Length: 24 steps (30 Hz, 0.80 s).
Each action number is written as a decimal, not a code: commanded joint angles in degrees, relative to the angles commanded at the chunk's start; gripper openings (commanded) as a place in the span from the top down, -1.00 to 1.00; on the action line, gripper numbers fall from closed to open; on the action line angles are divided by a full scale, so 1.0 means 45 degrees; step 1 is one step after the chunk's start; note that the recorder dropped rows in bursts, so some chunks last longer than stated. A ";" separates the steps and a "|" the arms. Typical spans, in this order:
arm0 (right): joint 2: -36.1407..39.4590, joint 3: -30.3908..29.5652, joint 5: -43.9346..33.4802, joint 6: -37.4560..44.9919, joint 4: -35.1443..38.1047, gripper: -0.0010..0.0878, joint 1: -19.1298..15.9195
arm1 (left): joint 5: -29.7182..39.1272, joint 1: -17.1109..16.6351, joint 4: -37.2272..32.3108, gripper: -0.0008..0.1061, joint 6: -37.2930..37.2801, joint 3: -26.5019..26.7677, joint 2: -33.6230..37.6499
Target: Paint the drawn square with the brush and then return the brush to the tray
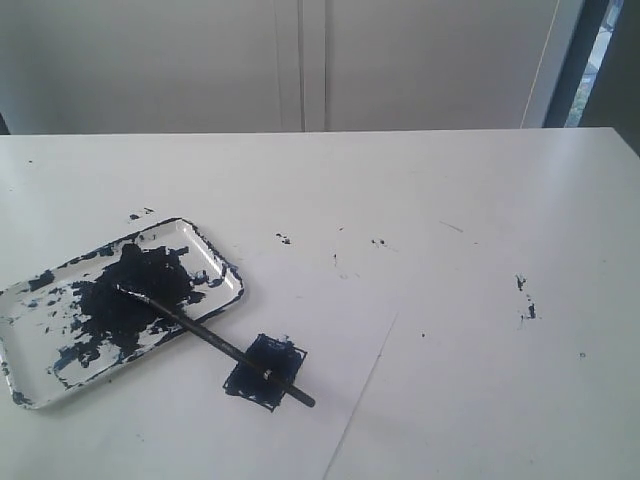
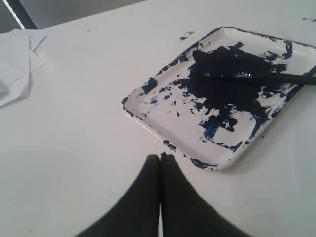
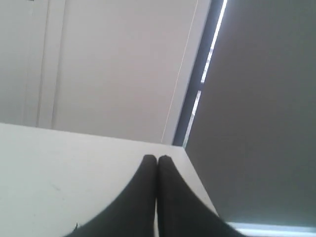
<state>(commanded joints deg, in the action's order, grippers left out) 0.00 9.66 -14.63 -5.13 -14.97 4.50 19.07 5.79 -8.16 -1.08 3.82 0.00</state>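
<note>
The white tray (image 1: 25, 350) blotched with dark paint lies at the left of the table. The brush (image 1: 215, 340) rests slanted, its bristle end in the tray's paint blob and its handle end lying across the drawn square (image 1: 258, 362), which is smeared dark blue-black on the paper sheet (image 1: 330, 340). In the left wrist view my left gripper (image 2: 160, 157) is shut and empty, just short of the tray (image 2: 148, 106) with the brush (image 2: 276, 77) at its far side. My right gripper (image 3: 157, 158) is shut, holding nothing, over bare table near a corner. Neither arm shows in the exterior view.
Small paint specks (image 1: 524, 296) dot the table at the right and middle. Folded white paper (image 2: 15, 59) lies off beyond the tray in the left wrist view. A white wall (image 1: 300, 60) stands behind the table's far edge.
</note>
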 joint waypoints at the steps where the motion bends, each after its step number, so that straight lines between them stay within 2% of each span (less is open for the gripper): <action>1: 0.0000 -0.0052 -0.0237 0.0000 0.0000 0.98 0.0000 | 0.0028 0.0000 0.0000 0.99 0.0000 0.0000 0.0000; 5: 0.0000 -0.0051 -0.1075 0.0000 0.0000 0.98 0.0000 | 0.0052 0.0000 0.0000 0.99 0.0000 0.0000 0.0000; 17: 0.0000 -0.0531 -0.1201 0.0000 0.0022 0.98 0.0000 | 0.0050 0.0028 0.0287 0.99 0.0000 -0.0020 0.0000; 19: 0.0000 -0.0531 -0.1232 0.0000 0.0727 0.98 0.0000 | -0.0024 0.0028 0.0874 0.99 0.0000 -0.0078 0.0000; 22: 0.0000 -0.0799 -0.1111 0.0000 0.3201 0.98 0.0000 | -0.0633 0.0028 0.2088 0.99 0.0000 -0.0487 0.0000; 24: 0.0000 -0.1258 -0.0754 -0.0008 0.3647 0.98 0.0000 | -0.1010 0.0028 0.2122 0.99 0.0000 -0.0850 0.0000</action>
<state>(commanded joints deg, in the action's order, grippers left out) 0.00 4.00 -18.02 -5.17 1.44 4.50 14.52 5.92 1.39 -1.08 0.00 0.00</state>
